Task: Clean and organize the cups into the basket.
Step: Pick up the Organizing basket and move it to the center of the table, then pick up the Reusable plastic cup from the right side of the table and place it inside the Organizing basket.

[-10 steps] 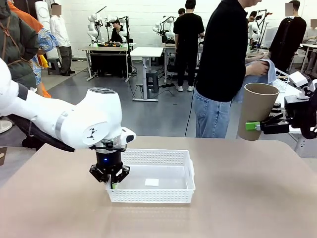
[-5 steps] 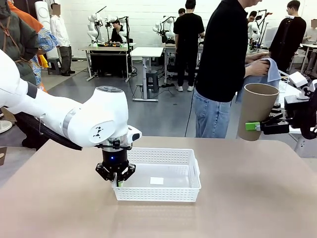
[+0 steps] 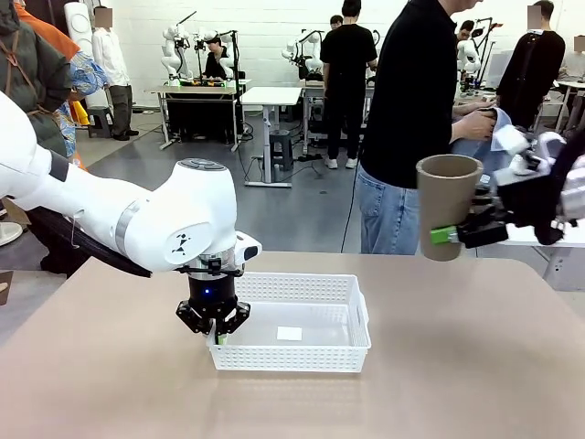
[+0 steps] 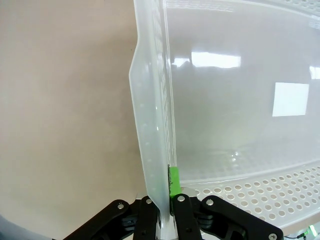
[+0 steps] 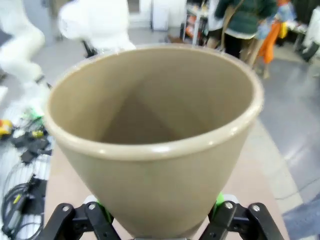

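Behind raised cup (image 3: 445,206), person (image 3: 411,110) with cloth (image 3: 498,121)

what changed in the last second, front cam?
The left gripper, shut on a wall of the white lattice plastic basket, dragged it toward the robot's right, then stopped. The right gripper carried the matte tan tapered cup toward the table's middle. Both grips unchanged.

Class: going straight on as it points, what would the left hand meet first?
Shut on the basket wall, the left hand would probably press into the basket floor and table just below.
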Available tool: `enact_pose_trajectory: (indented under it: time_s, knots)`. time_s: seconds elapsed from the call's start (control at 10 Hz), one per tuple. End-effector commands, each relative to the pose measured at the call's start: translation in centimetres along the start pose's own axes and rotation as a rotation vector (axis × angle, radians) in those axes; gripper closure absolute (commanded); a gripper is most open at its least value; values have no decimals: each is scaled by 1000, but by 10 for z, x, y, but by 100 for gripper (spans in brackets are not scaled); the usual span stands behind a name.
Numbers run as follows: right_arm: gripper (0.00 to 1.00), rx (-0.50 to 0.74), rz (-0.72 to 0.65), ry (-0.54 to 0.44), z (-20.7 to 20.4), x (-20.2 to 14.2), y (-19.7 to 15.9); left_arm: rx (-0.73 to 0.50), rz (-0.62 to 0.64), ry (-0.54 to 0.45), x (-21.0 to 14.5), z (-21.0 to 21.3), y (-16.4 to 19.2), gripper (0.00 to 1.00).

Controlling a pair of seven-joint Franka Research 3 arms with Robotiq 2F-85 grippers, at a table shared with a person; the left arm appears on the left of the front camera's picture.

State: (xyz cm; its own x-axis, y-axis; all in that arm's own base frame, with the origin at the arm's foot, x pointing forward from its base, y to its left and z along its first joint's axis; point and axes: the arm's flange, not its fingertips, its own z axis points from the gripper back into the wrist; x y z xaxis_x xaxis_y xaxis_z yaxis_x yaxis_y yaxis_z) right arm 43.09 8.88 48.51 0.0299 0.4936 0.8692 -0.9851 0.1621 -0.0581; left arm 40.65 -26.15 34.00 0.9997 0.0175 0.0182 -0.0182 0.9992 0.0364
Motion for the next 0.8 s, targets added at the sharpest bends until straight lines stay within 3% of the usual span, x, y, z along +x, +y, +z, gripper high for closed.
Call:
enact_pose_trajectory:
  time_s: [0.0, 0.2, 0.4, 0.7]
  knots:
    - [19, 74, 22, 202, -32, 55, -4, 8, -3, 4, -3, -3, 6, 100]
    - [19, 120, 38, 457, -70, 89, 1, 8, -3, 4, -3, -3, 6, 100]
    - [19, 164, 64, 702, -104, 101, 13, 8, -3, 4, -3, -3, 6, 100]
    - [19, 226, 119, 928, -146, 102, 33, 8, -3, 4, -3, -3, 6, 100]
